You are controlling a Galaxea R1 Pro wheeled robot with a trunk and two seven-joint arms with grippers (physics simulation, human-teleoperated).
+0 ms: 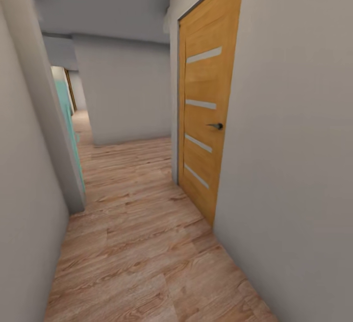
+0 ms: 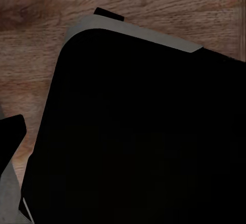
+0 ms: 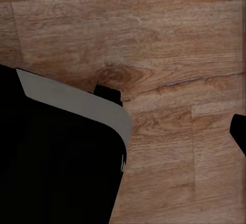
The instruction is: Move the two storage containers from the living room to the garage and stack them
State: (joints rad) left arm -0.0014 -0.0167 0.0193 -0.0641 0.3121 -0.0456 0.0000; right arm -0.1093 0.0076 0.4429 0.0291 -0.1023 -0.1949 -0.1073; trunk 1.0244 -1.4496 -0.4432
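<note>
Storage containers are not appearing before us; we are facing a narrow corridor. Light wood plank flooring (image 1: 142, 243) is running ahead between pale grey walls (image 1: 294, 165). We are seeing a closed wooden door (image 1: 206, 111) with pale horizontal strips and a dark handle (image 1: 216, 126) on the right. On the left, a teal panel (image 1: 66, 111) is showing past a wall corner. In the left wrist view we are looking down at a black body with a grey rim (image 2: 143, 131) over the planks; the right wrist view is showing a similar black body (image 3: 56, 162). We cannot tell whether either pincer is spread or pressed together.
</note>
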